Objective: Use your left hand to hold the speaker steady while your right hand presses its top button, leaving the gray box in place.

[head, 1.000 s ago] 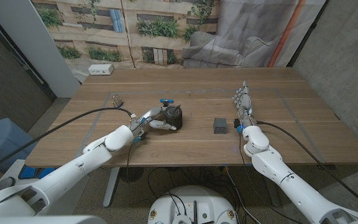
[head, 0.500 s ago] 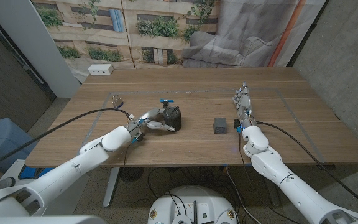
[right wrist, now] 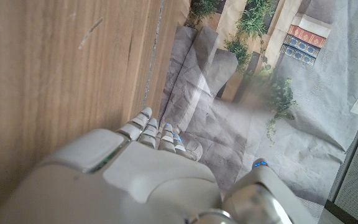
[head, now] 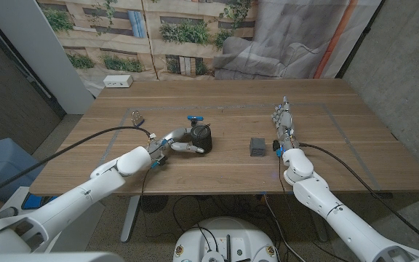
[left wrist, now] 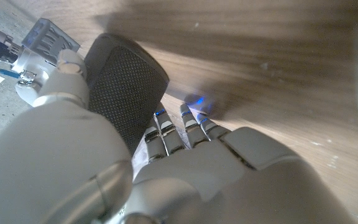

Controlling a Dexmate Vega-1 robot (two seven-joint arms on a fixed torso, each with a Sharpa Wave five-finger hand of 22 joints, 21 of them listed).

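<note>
The speaker (head: 204, 136) is a small dark round thing with a mesh side, standing left of the table's middle. My left hand (head: 180, 140) grips it from its left side. In the left wrist view the thumb (left wrist: 67, 68) lies on one side of the speaker (left wrist: 126, 87) and the fingers (left wrist: 185, 121) reach round the other. The gray box (head: 257, 147) sits to the speaker's right, untouched. Right of the box, my right hand (head: 285, 120) stands with its fingers stretched out toward the far edge, holding nothing. The speaker's top button is too small to make out.
A small blue object (head: 195, 119) lies just behind the speaker and a small metal object (head: 136, 115) further left. A white box (head: 118, 81) sits at the far left corner. A small black part (head: 278, 147) lies by my right wrist. A black cable (head: 115, 131) crosses the table's left side.
My left forearm has shifted slightly to the left while the hand stays on the speaker. The right hand, the speaker and the gray box have not moved.
</note>
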